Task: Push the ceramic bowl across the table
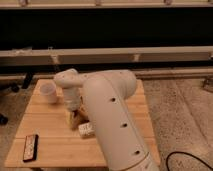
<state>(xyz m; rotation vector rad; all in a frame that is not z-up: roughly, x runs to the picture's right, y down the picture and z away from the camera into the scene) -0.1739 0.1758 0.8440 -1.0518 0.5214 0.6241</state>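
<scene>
**Bowl mostly hidden beside the claw, mid-table**

Nearest the camera, the robot's thick white arm (117, 125) rises from the bottom edge and covers much of the table's (50, 157) right half. On the front left corner lies a flat black object (31, 147), perhaps a remote. A small white item (86, 130) sits just beside the arm, further in.

Behind that, the arm bends left and drops its wrist toward the middle of the table. The claw (73, 109) hangs there, low over the wood, and whether it is spread or pressed together cannot be told. Just to the right of it shows an orange-tan patch, most likely the ceramic bowl (75, 121). It is largely covered, and contact between the two cannot be confirmed.

Further back and to the left stands the white cup (48, 92), near the bowl but apart from it.

As ceramic, the bowl should be rigid and fairly weighty, with a slick glaze. It would probably slide readily on the smooth planks. It needs no lifting. A push low on its outer wall, in line with its centre, should keep it from spinning or slipping sideways off the claw. It would likely break if sent over an edge, and the light cup would tip easily if struck.
</scene>
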